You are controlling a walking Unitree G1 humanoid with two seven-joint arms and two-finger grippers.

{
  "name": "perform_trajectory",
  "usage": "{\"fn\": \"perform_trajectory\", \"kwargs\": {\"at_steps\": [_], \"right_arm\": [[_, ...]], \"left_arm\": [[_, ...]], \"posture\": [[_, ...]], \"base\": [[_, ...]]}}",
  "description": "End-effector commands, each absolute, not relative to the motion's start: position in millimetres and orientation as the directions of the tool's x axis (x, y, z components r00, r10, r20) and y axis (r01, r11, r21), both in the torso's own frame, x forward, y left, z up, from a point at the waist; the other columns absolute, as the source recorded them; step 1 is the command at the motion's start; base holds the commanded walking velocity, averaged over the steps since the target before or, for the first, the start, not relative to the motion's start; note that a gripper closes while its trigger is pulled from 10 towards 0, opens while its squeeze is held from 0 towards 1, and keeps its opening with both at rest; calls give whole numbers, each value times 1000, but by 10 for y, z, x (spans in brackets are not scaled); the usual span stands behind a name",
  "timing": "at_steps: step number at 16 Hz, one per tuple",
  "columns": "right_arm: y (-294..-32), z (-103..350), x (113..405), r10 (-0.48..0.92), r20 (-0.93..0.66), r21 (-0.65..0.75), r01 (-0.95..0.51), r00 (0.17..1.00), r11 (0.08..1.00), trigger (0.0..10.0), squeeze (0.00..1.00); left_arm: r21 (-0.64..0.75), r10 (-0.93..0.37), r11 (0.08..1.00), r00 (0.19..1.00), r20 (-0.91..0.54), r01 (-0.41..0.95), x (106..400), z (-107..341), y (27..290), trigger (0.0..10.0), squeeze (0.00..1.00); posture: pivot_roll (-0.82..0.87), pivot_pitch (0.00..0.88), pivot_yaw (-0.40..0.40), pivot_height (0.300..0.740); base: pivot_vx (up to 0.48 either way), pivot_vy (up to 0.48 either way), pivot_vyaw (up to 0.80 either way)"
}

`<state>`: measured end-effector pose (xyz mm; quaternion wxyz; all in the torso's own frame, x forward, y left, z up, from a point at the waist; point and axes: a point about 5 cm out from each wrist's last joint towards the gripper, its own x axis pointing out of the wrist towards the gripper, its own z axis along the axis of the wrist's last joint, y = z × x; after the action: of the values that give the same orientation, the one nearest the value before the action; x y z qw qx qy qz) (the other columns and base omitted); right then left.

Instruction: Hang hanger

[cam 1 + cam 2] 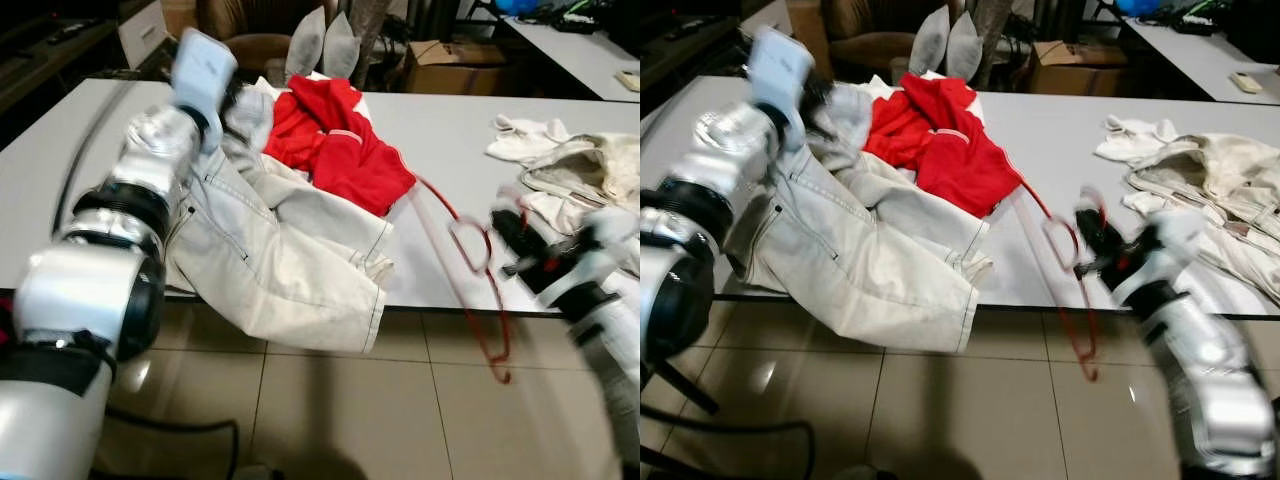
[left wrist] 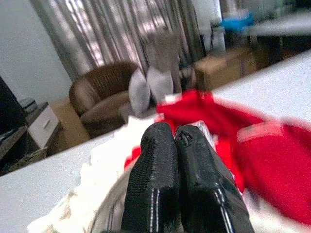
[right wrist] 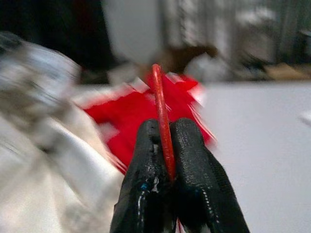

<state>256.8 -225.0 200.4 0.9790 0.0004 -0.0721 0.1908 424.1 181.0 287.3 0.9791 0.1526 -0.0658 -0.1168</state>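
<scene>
Right wrist view is showing the right tool pinching its two black fingers tight on the thin red hanger, which is sticking up between them. In the head views that hanger is dangling past the front edge of the white surface, just right of the pale trousers, with its upper end running toward the red garment lying behind the trousers. The left tool is reaching over the trousers with its fingers pressed together, apparently gripping their top. I judge the task as barely begun: the hanger is in hand, but no rail or hook is appearing, so carrying and hanging remain. No readable writing or brand is showing.
</scene>
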Motion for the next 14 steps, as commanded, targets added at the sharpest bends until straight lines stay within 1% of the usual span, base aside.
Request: {"fn": "perform_trajectory", "kwargs": {"at_steps": [1,2,3,4,6,7,9,12,14], "right_arm": [[-2222,2277,2523,454,233,-26,-461,860,887,10000,0],[-2200,2437,2484,527,266,-30,-540,807,841,10000,0],[-2194,2488,2468,552,273,-35,-566,788,824,10000,0],[-2204,2569,2408,639,233,-93,-638,733,765,10000,0],[-2235,2606,2342,706,162,-148,-690,689,708,10000,0],[-2301,2657,2242,770,67,-188,-749,635,635,10000,0],[-2380,2781,2119,829,23,-194,-811,559,552,10000,0],[-2375,2930,2070,867,80,-187,-847,491,497,10000,0],[-2309,3013,2035,903,135,-179,-886,408,427,10000,0]], "left_arm": [[278,-286,933,941,182,230,4235,3202,1767,10000,0],[267,-332,924,921,203,274,4226,3341,1714,10000,0],[268,-348,919,913,211,289,4220,3392,1696,10000,0],[254,-362,920,897,254,299,4201,3575,1668,10000,0],[239,-358,925,884,300,294,4177,3743,1657,10000,0],[214,-358,931,856,374,296,4126,3994,1635,10000,0],[221,-353,934,813,463,279,4035,4321,1605,10000,0],[266,-347,932,812,468,246,4009,4420,1572,10000,0],[279,-360,927,803,476,250,3994,4474,1500,10000,0]], "posture": [[-144,0,16,740],[-143,0,18,740],[-143,0,18,740],[-144,0,21,740],[-145,0,23,740],[-146,0,25,740],[-146,0,26,740],[-144,0,25,740],[-145,0,29,740]], "base": [[0,0,0],[0,0,0],[0,0,0],[0,0,0],[0,0,0],[0,0,0],[0,0,0],[0,0,0],[0,0,0]]}}
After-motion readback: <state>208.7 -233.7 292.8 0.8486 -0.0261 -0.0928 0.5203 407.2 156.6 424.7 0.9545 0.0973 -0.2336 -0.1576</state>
